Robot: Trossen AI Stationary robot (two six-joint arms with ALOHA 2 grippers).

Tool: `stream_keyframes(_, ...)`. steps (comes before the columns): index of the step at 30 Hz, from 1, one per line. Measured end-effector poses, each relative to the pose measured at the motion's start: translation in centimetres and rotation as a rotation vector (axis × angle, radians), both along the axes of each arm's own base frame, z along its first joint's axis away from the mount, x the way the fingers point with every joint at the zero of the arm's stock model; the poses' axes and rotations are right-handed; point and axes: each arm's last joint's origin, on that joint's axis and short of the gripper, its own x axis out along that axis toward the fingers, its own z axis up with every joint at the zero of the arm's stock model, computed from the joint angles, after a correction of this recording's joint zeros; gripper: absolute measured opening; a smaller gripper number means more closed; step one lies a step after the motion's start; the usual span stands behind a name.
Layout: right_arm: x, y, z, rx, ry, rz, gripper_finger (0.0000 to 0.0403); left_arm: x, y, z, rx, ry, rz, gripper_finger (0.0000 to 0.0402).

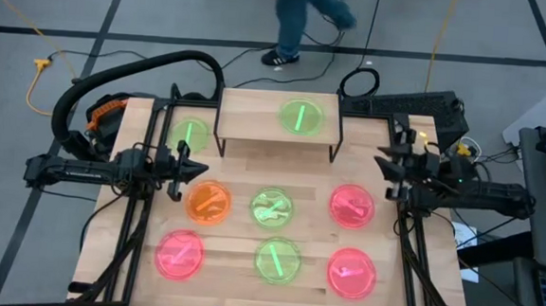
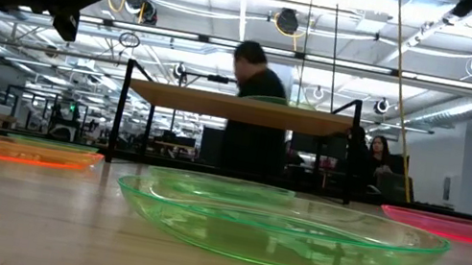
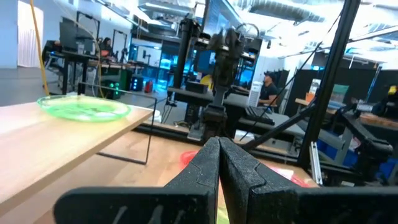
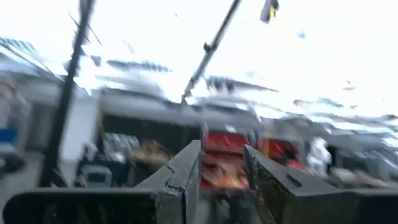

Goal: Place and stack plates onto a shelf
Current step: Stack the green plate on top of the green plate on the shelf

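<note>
The shelf [image 1: 277, 125] stands at the table's far middle with one green plate [image 1: 299, 117] lying on its board; the plate also shows in the left wrist view [image 3: 84, 107]. On the table lie a green plate [image 1: 191, 132], an orange plate [image 1: 208, 202], a green plate [image 1: 271, 208], a pink plate [image 1: 351, 204], and a near row of pink [image 1: 179, 255], green [image 1: 277, 260] and pink [image 1: 352, 273]. My left gripper [image 1: 201, 170] is shut and empty [image 3: 217, 158], above the table beside the orange plate. My right gripper [image 1: 380, 164] is open and empty [image 4: 222, 171], raised at the right, far of the pink plate.
A person [image 2: 255, 107] walks on the floor beyond the table's far edge. The shelf's thin black legs [image 1: 219, 135] stand close to the far-left green plate. Bare tabletop [image 1: 243, 170] lies between the shelf and the middle row of plates.
</note>
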Motion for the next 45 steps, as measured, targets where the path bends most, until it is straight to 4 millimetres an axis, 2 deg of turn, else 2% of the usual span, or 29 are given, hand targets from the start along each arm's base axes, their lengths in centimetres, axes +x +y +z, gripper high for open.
stream_keyframes(5, -1.1, 0.1, -1.4, 0.017, -0.111, 0.019, 0.0104, -0.1, 0.0, 0.3, -0.098, -0.034, -0.014, 0.0015)
stream_keyframes(12, -1.8, 0.1, -2.9, 0.012, -0.172, 0.016, 0.0104, -0.5, 0.1, 1.7, 0.02, -0.186, 0.064, 0.0015)
stream_keyframes(18, -2.5, 0.2, -2.6, 0.006, -0.259, 0.016, 0.0104, -0.6, 0.1, 1.9, 0.057, -0.201, 0.05, 0.0015)
stream_keyframes(21, -2.9, 0.2, -2.3, 0.002, -0.307, 0.017, 0.0104, -0.3, 0.1, 2.5, 0.119, -0.124, 0.066, 0.0015)
stream_keyframes(25, -3.0, 0.2, -2.2, 0.001, -0.321, 0.017, 0.0104, 0.4, 0.3, 4.6, 0.203, 0.119, 0.147, 0.0015)
stream_keyframes(28, -2.7, 0.2, -2.4, 0.004, -0.292, 0.016, 0.0104, 1.4, 0.4, 5.8, 0.242, 0.292, 0.166, 0.0015)
stream_keyframes(31, -2.6, 0.2, -2.6, 0.005, -0.268, 0.016, 0.0104, 3.0, 0.1, 6.6, 0.247, 0.37, 0.135, 0.0015)
stream_keyframes(34, -2.5, 0.1, -2.7, 0.006, -0.253, 0.015, 0.0104, 4.9, -0.2, 5.7, 0.225, 0.447, 0.099, 0.0015)
stream_keyframes(38, -2.4, 0.1, -2.7, 0.007, -0.246, 0.015, 0.0104, 7.2, -1.1, 3.6, 0.255, 0.564, 0.031, 0.0015)
stream_keyframes(45, -2.4, 0.1, -2.8, 0.007, -0.242, 0.015, 0.0104, 9.6, -3.8, -0.1, 0.374, 0.756, -0.115, 0.0016)
